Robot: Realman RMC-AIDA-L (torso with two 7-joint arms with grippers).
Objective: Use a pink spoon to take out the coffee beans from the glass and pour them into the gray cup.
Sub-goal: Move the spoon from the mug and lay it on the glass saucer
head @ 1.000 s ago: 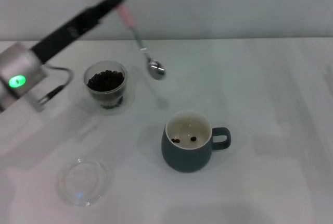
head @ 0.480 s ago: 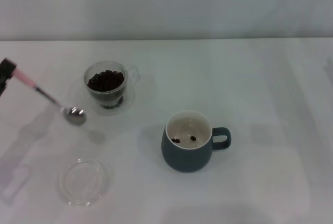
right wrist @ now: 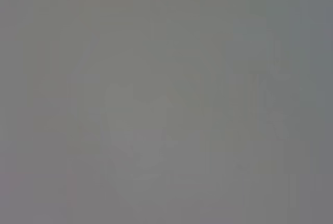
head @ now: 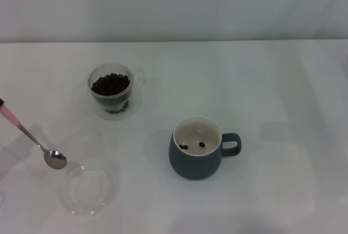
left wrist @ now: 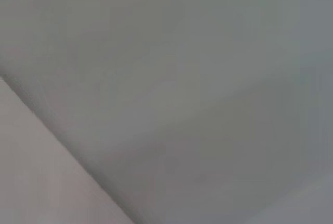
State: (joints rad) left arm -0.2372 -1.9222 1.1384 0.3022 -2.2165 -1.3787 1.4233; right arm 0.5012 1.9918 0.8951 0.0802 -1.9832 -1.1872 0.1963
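Far left, near side: the pink spoon [head: 33,142] enters from the left edge of the head view, handle end high and toward the left, thin metal neck slanting down to the right, silver bowl low above or on the counter [head: 272,92]; contact cannot be determined. The bowl looks empty. The left hand carrying it lies almost wholly outside the view; only a dark tip shows at the handle end, so its finger state cannot be told.

Just right of the spoon bowl and slightly nearer: a flat shallow clear glass dish [head: 87,190], lying on the counter, apart from the spoon bowl by a narrow gap.

Left of centre, far side: the glass [head: 111,90] stands upright, its clear handle pointing right. The coffee beans [head: 111,84] fill its upper part in a dark heap. It is well apart from the spoon.

Centre, nearer: the gray cup [head: 197,148] stands upright, loop handle pointing right. Three beans lie on its cream-white floor.

Right portion of the counter: nothing recorded.

The right hand is not in view in the head picture. The right wrist view shows only a featureless grey field, the left a diagonal edge with a paler surface at lower left; no object can be identified in either.
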